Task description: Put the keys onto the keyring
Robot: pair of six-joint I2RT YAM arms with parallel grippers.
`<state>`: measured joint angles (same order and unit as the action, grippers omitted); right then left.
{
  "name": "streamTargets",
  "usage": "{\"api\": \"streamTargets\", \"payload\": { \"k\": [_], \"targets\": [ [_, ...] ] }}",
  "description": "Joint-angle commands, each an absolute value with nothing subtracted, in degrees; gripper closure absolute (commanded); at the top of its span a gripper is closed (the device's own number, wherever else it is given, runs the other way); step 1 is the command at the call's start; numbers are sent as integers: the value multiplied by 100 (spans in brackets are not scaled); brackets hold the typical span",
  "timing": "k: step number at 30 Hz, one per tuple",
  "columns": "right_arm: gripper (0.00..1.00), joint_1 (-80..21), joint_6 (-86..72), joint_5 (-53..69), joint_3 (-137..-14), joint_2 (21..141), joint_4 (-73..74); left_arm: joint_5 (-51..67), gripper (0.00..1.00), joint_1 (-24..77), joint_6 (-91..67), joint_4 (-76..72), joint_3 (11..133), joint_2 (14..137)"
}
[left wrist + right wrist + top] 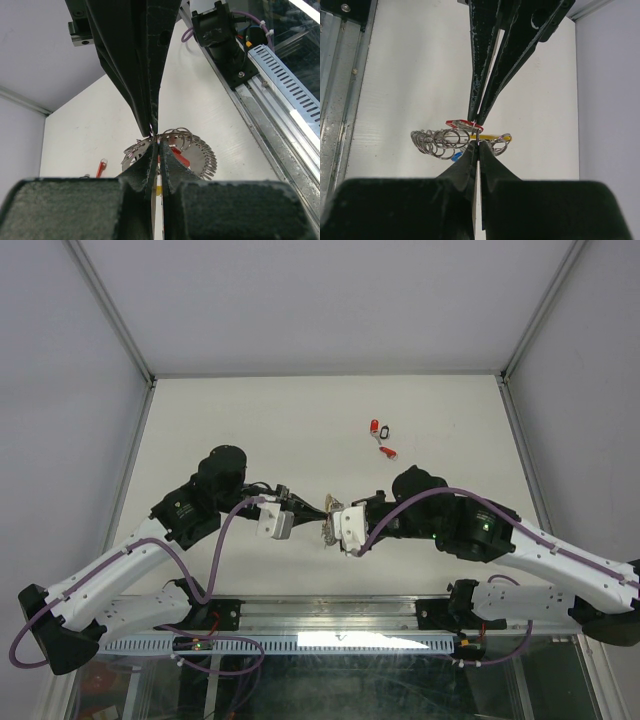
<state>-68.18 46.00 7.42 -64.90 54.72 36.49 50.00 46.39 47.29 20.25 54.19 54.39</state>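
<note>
Left wrist view: L gripper (157, 146) fingers are clenched, pads pressed together w/ only a hairline gap. A yellow sliver and a thin metal edge show inside that gap, so the L fingers are grasping the keyring (197, 150). R gripper (152, 131) enters from above, its fingers also clenched. Its tips sit on a small wire ring at the top of the keyring, directly opposite the L tips.

Right wrist view: same meeting point seen from the other side. The R tips are closed and touch the keyring at its yellow arc. Whether they pinch the arc, the small ring or a key cannot be told. The keyring hangs between the two sets of tips, its silvery coil of rings fanned out to one side and the yellow arc running across the middle. A red tag (460, 122) lies against the upper edge of the coil and a blue tag (456, 156) against the lower edge, just beside the R finger. Whether either is threaded on cannot be told.

Top external view: both grippers meet tip to tip near the centre of the table (250, 420), closer to its near edge. Both arms are bent inward from their bases on the rail (340, 615). Loose keys (387, 451) w/ red tags lie on the table beyond the R gripper, well apart from the keyring. One is alone; one is next to a dark piece.
</note>
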Motion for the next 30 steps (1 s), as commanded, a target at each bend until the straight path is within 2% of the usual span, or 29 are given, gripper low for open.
{"api": "streamTargets", "payload": {
  "k": [1,9,30],
  "targets": [
    [100,-6895,4722,479,-6442,5299,3162,5004,100,4614,4575,1903,5647,5411],
    [100,-6922,4933,261,-6093,4966,2866,4891,100,4610,4253,1617,5513,5250],
    [100,-7092,4958,-175,-5946,4968,2329,4873,100,4606,3831,1189,5332,5166]
  ]
}}
